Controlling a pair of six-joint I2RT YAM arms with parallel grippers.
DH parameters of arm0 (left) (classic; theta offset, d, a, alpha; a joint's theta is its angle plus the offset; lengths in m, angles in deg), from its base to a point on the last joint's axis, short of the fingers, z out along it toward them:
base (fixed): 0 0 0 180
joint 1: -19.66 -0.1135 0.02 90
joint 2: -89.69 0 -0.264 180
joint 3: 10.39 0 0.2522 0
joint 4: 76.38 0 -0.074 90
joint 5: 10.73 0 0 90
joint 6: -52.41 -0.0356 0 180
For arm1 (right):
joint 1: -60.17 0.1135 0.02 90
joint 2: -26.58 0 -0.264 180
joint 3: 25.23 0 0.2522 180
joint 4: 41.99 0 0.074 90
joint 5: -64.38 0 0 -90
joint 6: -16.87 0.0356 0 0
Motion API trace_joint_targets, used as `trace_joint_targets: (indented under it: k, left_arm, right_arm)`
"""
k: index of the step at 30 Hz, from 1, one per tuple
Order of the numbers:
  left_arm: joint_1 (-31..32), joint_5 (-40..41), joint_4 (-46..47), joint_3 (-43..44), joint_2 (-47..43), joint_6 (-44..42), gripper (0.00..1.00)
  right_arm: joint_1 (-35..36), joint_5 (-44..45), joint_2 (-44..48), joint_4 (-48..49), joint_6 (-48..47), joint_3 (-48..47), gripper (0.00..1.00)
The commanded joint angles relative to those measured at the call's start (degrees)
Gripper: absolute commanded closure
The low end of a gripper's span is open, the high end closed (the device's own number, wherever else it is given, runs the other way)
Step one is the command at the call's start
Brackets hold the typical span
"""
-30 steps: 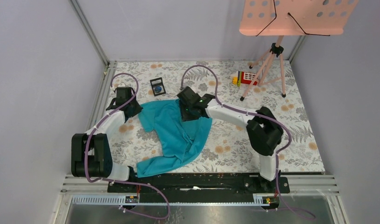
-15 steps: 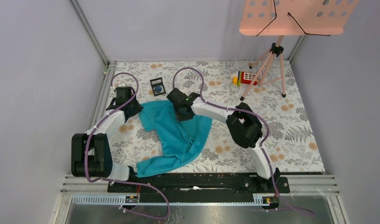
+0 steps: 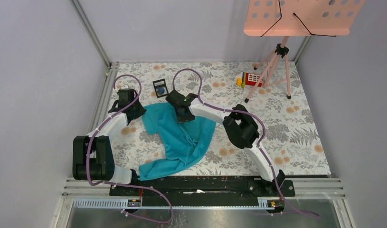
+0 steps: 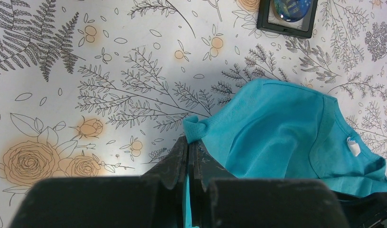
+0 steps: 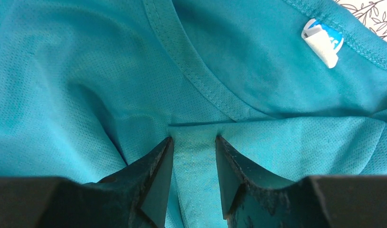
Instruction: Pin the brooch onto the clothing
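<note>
The teal clothing [image 3: 182, 137] lies crumpled on the floral table, its white neck label [image 5: 322, 40] near the collar. My left gripper [image 3: 136, 113] is at its left edge and is shut on a corner of the cloth [image 4: 196, 130], the jaws [image 4: 188, 138] pressed together. My right gripper [image 3: 181, 115] rests on the shirt just below the collar seam. Its jaws [image 5: 193, 138] stand apart, with a raised band of cloth between the fingers. The brooch [image 3: 160, 88], a small dark-blue disc [image 4: 288, 8], sits in a black square frame [image 4: 277, 27] beyond the shirt.
A pink music stand [image 3: 296, 19] on a tripod [image 3: 277, 71] stands at the back right, with a red and yellow toy [image 3: 250, 78] beside its legs. Grey walls and a metal rail [image 3: 103, 90] bound the table on the left.
My right gripper has come down onto the shirt, its elbow swinging left. The left gripper has held still on the cloth.
</note>
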Motion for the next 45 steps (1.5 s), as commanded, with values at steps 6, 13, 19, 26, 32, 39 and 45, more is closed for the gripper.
trace_joint_targets:
  k: [6,13,19,26,32,39,45]
  left_arm:
    - [-0.19,-1.08,3.16,0.32,-0.96,0.02,1.0]
    - [-1.42,-1.25,3.2,0.26,-1.01,-0.04,1.0]
    - [-1.59,-1.43,3.34,0.15,-1.1,-0.04,1.0]
    - [-1.77,-1.43,3.24,0.08,-1.19,-0.04,1.0]
    - [-1.9,-1.39,2.58,0.44,-1.76,-0.15,1.0]
    - [-1.96,3.74,-1.26,2.34,-7.18,0.27,1.0]
    - [-2.01,9.62,-7.48,6.85,-15.75,-0.52,1.0]
  right_arm:
    - [0.59,0.18,-3.51,-2.49,-2.07,-6.1,0.53]
    - [0.54,-0.05,-4.79,-3.33,-1.8,-7.17,0.54]
    - [0.55,0.64,-2.31,-2.88,-1.67,-5.56,0.66]
    - [0.12,-0.13,2.07,-2.64,-1.77,-4.71,0.79]
    - [-0.95,0.0,9.91,-1.7,-2.26,-0.48,1.0]
    - [-3.02,9.53,27.58,-1.33,-7.45,12.73,1.0]
    - [-7.11,19.85,48.1,-1.11,-12.15,29.18,1.0]
